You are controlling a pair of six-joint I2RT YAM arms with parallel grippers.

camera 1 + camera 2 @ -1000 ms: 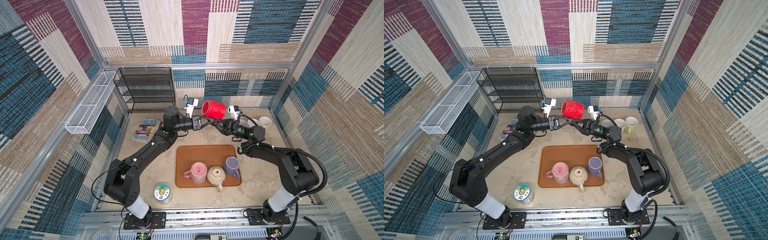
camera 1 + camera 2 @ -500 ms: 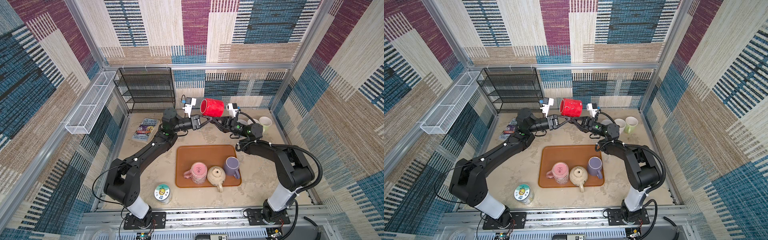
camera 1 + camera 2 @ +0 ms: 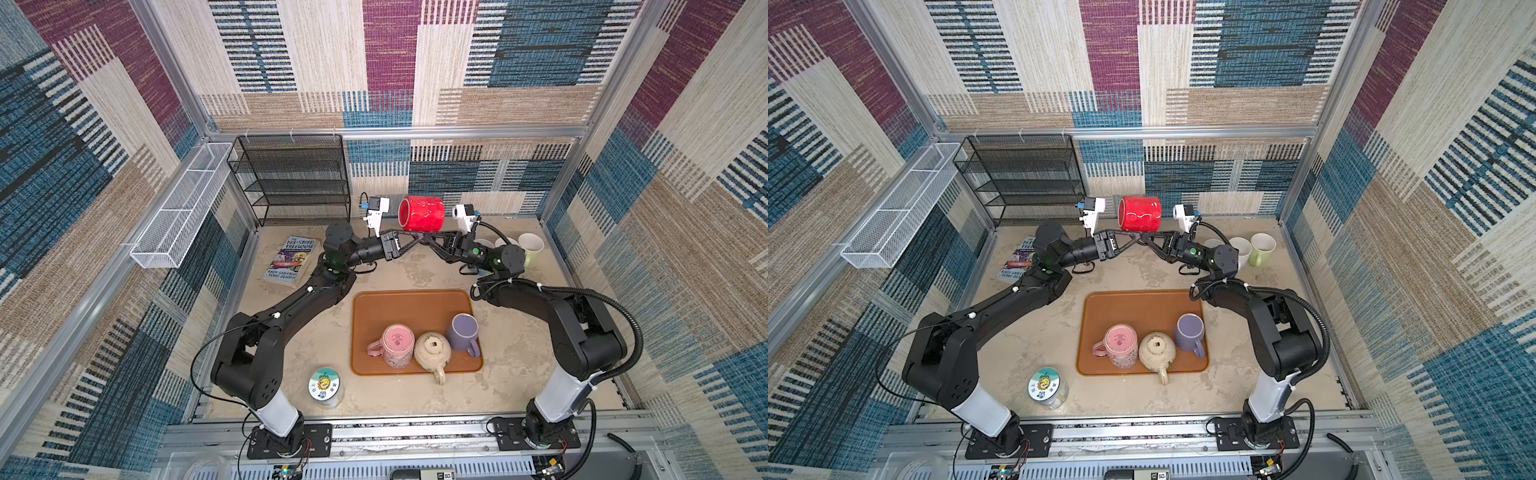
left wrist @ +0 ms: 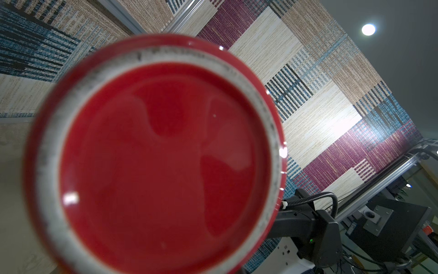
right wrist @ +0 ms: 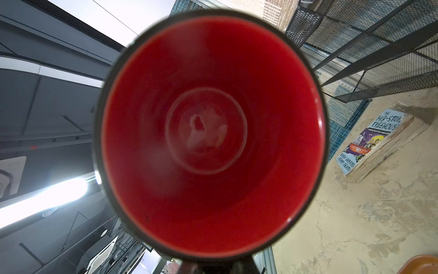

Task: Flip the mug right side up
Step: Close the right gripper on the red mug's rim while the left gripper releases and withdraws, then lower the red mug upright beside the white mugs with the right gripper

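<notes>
While red mug (image 3: 420,213) hangs sideways beyond tray (image 3: 395,307), near wire rack (image 3: 291,183): left gripper (image 3: 419,237) clamped on it from the base end and right gripper (image 3: 427,237) from the rim end.

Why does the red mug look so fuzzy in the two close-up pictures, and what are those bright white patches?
In the left wrist view the red mug sits too near the lens, so its base ring blurs while the wall stays sharp; a ceiling lamp glares. In the right wrist view its rim is soft and a light strip is blown out.
</notes>
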